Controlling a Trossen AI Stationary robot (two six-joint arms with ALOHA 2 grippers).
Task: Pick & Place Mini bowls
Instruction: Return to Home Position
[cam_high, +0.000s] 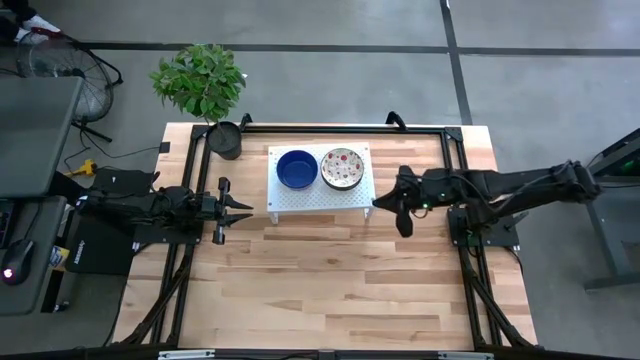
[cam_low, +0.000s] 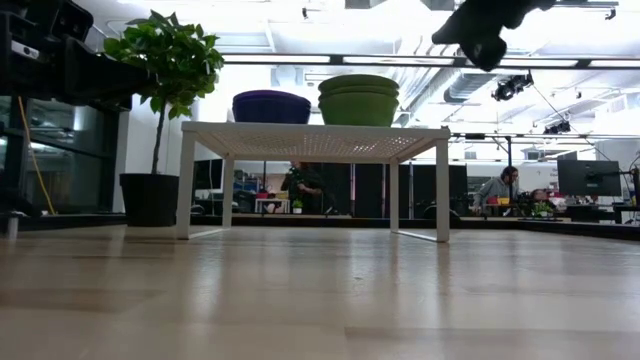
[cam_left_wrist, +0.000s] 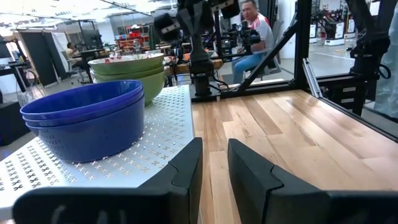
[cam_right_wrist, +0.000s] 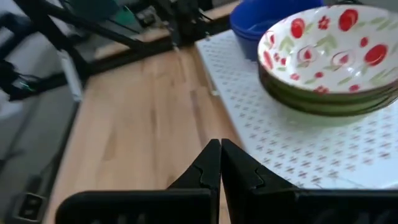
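Two stacks of mini bowls rest by their bases on a white perforated stand. The deep blue stack is on the stand's left half. The stack with red-and-green floral insides and green outsides stands to its right. My left gripper is open, raised higher than the stand's top, left of the stand and pointing at it. My right gripper is shut, raised just off the stand's right near corner.
A black plant pot with a leafy plant stands at the table's far left, beside the stand. Bare wooden tabletop stretches across the near half. A black frame runs along the far edge. People sit in the room behind.
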